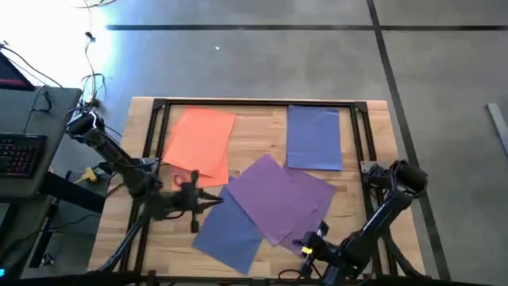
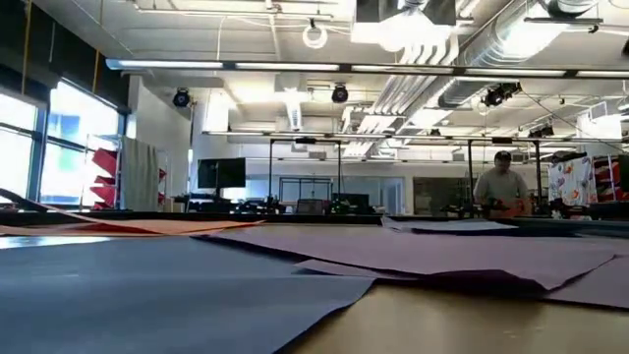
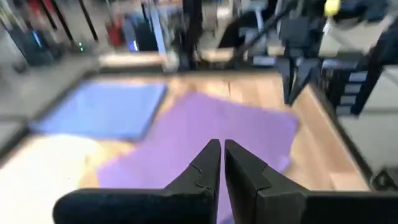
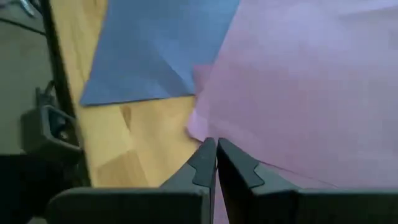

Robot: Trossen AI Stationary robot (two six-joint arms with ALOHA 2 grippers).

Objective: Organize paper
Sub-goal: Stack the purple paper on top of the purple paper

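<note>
High cam straight down on my bench (image 1: 262, 111), low cam level across it, wrist cams close; all share the purple sheets (image 1: 282, 195).

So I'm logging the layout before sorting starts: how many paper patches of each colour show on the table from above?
Orange paper: 1 patch
Blue paper: 2 patches, far and near
Purple paper: 1 overlapping patch
Total: 4 patches; sheets within each can't be counted.

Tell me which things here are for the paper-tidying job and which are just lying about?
For the job:
- orange paper
- blue sheet at the far right
- blue sheet at the near edge
- purple paper
- left claw, shut
- right claw, shut

Just lying about:
- keyboard beside the table
- loose cables on the floor
- person far off in the room
</note>
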